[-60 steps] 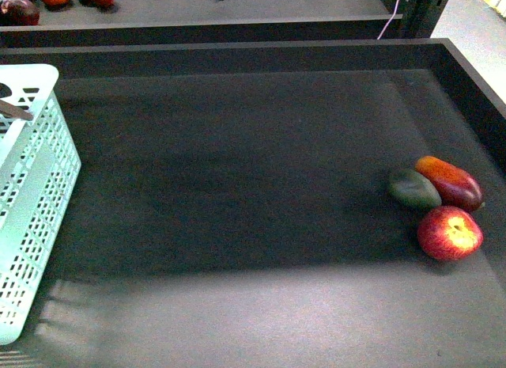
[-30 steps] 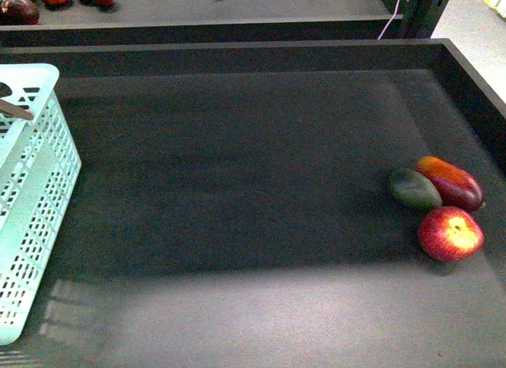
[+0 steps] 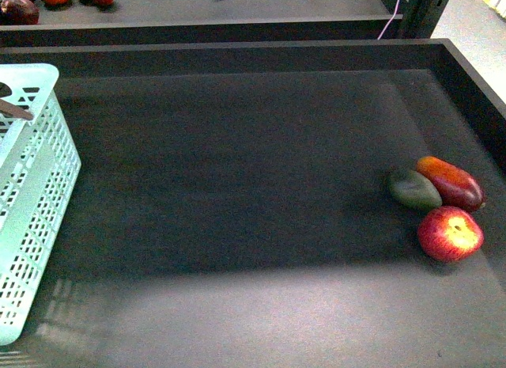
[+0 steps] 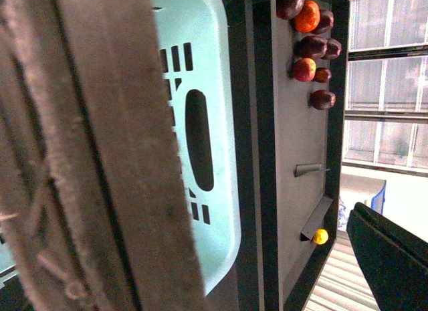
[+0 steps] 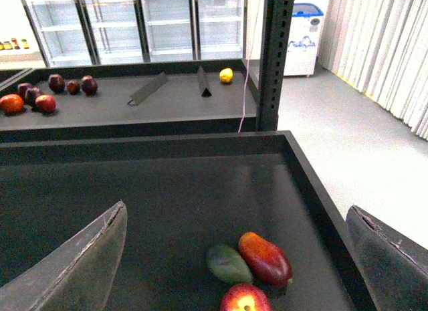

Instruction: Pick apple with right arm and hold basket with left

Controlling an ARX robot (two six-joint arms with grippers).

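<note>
The right gripper [image 5: 235, 209] hangs above and short of the apple [image 3: 450, 233], its two fingers [image 5: 80, 264] spread wide with nothing between them. The apple sits on the dark tray [image 3: 237, 170], yellow patch up. On the robot's side of the apple the floor is bare, and there is a narrow strip of floor between it and the tray's right wall [image 3: 478, 95]. Just behind the apple lie a dark green fruit [image 3: 413, 189] and a red-orange mango [image 3: 451, 183], touching each other; the green fruit is close to the apple, perhaps touching.

Left of the apple the floor runs open all the way to the basket [image 3: 32, 218], well apart at the tray's left edge. At the left gripper [image 4: 287, 257] the basket's ribbed handle [image 4: 100, 150] fills much of the wrist view, and one dark finger [image 4: 391, 257] shows apart from it; whether the jaws grip the handle I cannot tell.

Beyond the apple stands the tray's back wall [image 3: 237, 55], then a shelf [image 3: 237, 4] with more fruit [image 3: 20, 9].
</note>
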